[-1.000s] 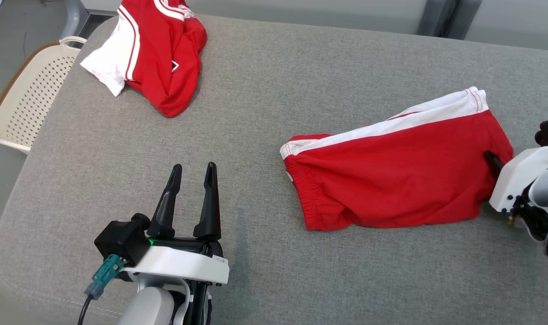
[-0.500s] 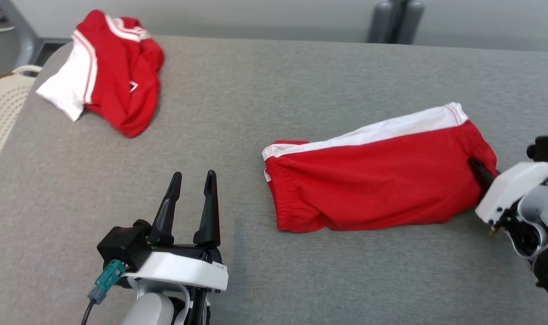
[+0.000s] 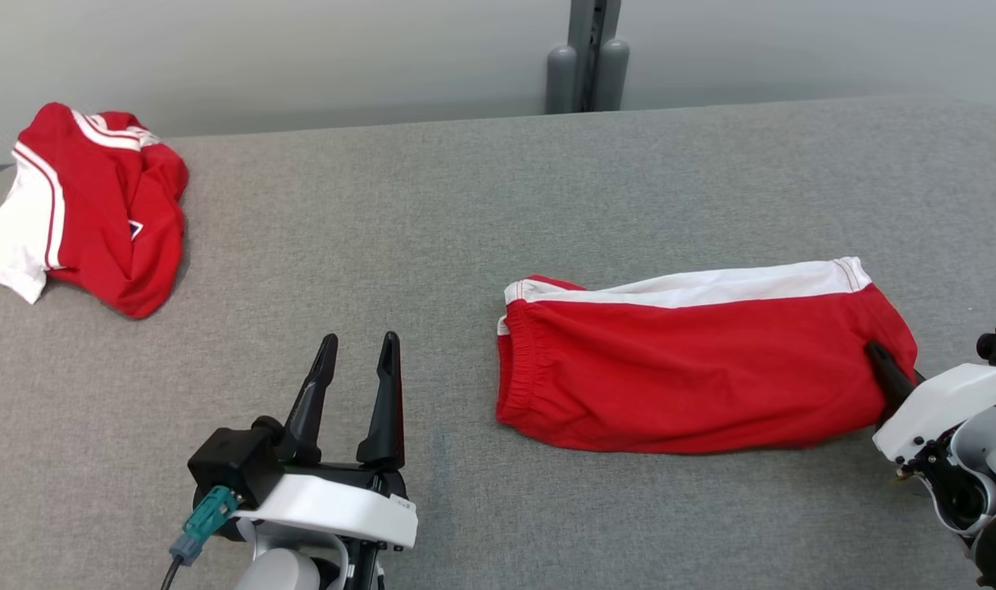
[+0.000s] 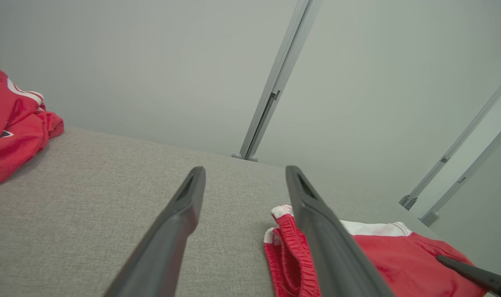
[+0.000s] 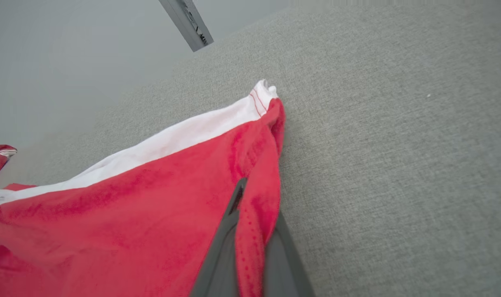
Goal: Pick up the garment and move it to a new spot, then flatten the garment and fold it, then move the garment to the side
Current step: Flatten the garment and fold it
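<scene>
Head view: the left tool (image 3: 360,342) sits at 7 o'clock, fingers pointing to 12, spread wide and empty. The right tool (image 3: 876,354) reaches in from 4 o'clock, clamped on the right hem of the shorts (image 3: 694,369), which stretch flat toward its 9 o'clock on the desk (image 3: 432,213). Left wrist view: the waistband lies at 5 o'clock, behind one finger. Right wrist view: the red hem is pinched between both fingers, where the head view shows one finger on top.
</scene>
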Robot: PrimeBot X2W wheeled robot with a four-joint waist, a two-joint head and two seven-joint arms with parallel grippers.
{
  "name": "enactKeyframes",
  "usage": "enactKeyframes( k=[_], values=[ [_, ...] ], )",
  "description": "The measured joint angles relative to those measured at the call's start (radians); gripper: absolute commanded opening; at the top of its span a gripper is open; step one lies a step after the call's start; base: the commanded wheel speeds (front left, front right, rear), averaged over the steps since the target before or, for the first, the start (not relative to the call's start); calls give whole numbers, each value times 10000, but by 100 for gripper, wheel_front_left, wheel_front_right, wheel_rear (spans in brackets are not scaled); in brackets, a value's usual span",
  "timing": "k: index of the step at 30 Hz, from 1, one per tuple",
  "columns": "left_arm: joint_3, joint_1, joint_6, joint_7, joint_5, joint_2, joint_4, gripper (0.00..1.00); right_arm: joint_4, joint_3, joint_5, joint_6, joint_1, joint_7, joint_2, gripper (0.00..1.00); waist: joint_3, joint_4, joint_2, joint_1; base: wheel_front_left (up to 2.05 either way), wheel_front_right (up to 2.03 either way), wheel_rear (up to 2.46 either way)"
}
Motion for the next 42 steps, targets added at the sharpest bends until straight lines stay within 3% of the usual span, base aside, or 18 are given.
enactKeyframes(
  k=[15,29,42],
  values=[
    [-125,91,-59,0,-48,6,190,100,-491,71,71,0,-299,-527,351,0,-312,357,0,0,0,0,0],
    [-113,196,-42,0,-268,2,111,100,-1891,1371,-767,0,-907,-203,1452,0,-725,1357,0,0,0,0,0],
    [-75,215,-8,2,-309,0,-27,100,-1559,2353,-1043,0,-803,224,2136,0,-655,1789,0,0,0,0,0]
  ],
)
